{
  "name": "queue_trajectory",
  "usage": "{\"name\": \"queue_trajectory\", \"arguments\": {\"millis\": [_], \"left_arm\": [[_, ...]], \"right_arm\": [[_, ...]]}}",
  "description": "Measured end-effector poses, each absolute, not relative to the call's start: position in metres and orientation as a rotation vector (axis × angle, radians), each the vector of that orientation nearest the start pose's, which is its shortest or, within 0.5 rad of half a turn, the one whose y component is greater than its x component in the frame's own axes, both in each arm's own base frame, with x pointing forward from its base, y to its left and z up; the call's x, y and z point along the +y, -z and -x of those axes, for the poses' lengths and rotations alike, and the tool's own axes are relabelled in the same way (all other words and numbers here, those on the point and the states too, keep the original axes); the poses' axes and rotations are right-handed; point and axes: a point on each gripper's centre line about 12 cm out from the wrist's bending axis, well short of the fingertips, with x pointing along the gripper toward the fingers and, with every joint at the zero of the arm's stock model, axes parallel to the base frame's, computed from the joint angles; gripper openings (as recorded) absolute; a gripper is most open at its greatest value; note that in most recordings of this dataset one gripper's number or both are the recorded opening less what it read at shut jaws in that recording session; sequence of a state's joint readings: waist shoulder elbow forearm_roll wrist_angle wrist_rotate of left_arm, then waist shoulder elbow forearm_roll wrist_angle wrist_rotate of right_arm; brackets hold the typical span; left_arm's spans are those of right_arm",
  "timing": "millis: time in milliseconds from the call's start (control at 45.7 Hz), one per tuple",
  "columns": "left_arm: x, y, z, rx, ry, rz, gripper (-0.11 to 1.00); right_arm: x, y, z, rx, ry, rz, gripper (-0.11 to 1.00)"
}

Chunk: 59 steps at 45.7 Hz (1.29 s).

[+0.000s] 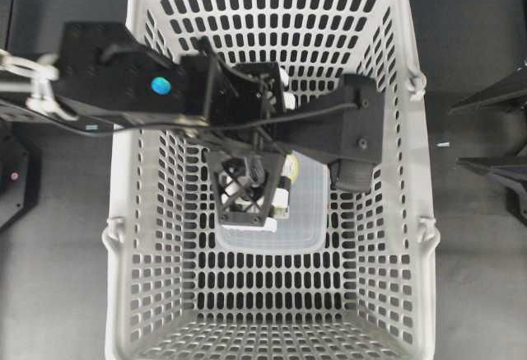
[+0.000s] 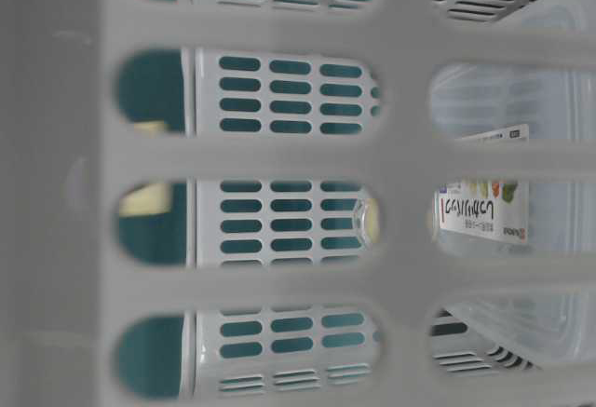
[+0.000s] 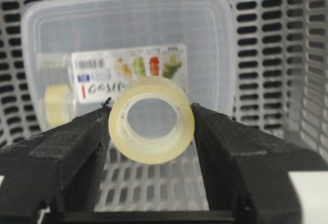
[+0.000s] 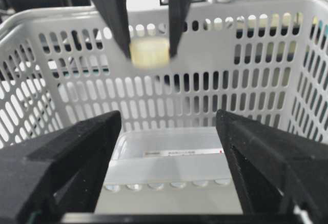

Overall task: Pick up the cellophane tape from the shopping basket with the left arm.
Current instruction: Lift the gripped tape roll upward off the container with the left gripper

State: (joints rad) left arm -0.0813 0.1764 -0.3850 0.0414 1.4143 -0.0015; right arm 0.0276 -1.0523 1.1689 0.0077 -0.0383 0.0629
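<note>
Two black fingers (image 3: 66, 157) of the left arm (image 1: 115, 80) clamped one cellophane tape (image 3: 151, 119) between them, a finger pressing each side of the roll, its open centre facing the wrist camera. Held so, the roll hung clear above the floor of the single shopping basket (image 1: 395, 278), over one clear plastic box (image 3: 128, 34) with a printed label that lay on the floor; a clear object with a pale yellow part showed by the box's end. From the right wrist view the tape (image 4: 149, 53) sat up near the basket's rim. Apart from it, the right gripper (image 4: 169, 167) stood with fingers spread wide, holding nothing
</note>
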Motion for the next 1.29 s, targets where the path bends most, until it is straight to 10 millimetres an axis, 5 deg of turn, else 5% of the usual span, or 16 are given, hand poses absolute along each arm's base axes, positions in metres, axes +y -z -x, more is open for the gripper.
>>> {"name": "queue_trajectory", "arguments": {"millis": [722, 1028, 1290], "left_arm": [[-0.031, -0.370, -0.447, 1.185, 0.036, -0.077, 0.51], [-0.032, -0.333, -0.452, 1.190, 0.033, -0.070, 0.51], [-0.033, -0.332, -0.451, 1.157, 0.037, -0.071, 0.51]], "right_arm": [[0.005, -0.283, -0.185, 0.079, -0.024, -0.071, 0.73], [0.005, -0.283, -0.185, 0.075, -0.025, -0.071, 0.72], [0.005, -0.285, -0.185, 0.067, -0.026, -0.070, 0.72]]}}
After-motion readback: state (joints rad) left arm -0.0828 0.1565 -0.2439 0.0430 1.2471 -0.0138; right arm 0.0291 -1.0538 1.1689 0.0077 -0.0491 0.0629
